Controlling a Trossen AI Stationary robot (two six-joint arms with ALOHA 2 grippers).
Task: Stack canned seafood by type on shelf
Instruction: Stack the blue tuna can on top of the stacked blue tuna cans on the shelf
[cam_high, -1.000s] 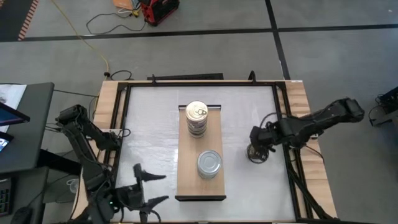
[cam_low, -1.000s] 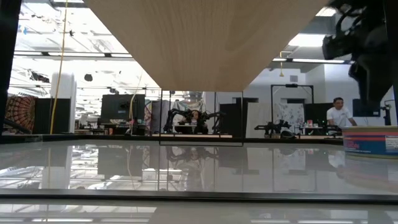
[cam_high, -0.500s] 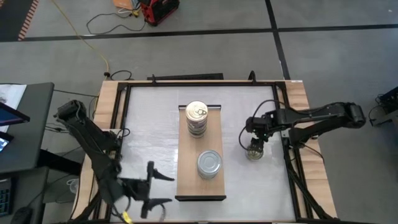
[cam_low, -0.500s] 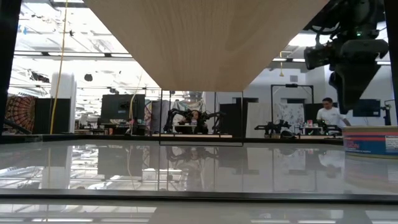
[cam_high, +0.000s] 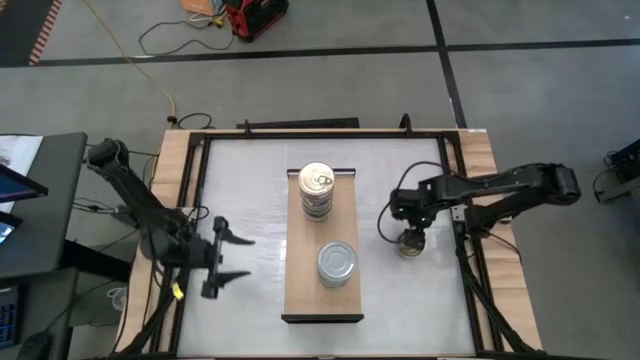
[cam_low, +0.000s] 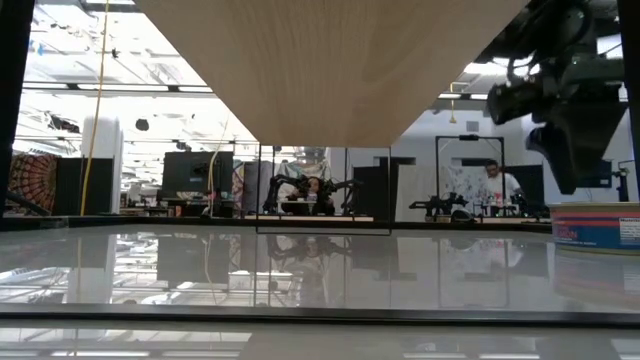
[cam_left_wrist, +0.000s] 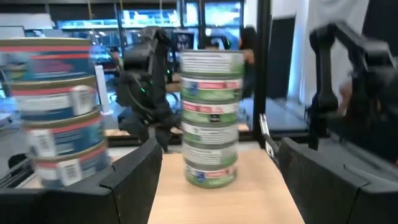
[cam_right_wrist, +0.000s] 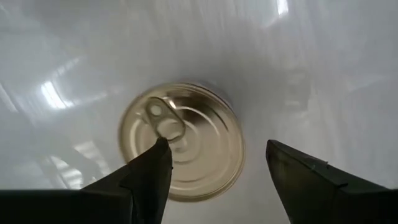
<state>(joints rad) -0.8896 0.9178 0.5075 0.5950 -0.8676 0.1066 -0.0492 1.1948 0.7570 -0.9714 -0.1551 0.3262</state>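
Pickup step in hand: right gripper (cam_high: 410, 240), jaws spread, hangs over the loose gold-lidded can (cam_right_wrist: 181, 142) right of centre frame; next it must descend, pinch, and carry it to the shelf (cam_high: 298, 278).

The shelf (cam_high: 322, 300) lies along the middle of the table (cam_high: 250, 180). On it stand two stacks of tins, one (cam_high: 317, 190) near the far end and one (cam_high: 337, 264) toward the near end, apart from each other. To the right of the shelf a single tin (cam_high: 410, 243) sits on the table, with the right gripper (cam_high: 400, 220) directly above it. The left gripper (cam_high: 235, 258) hangs over the table left of the shelf, facing it.
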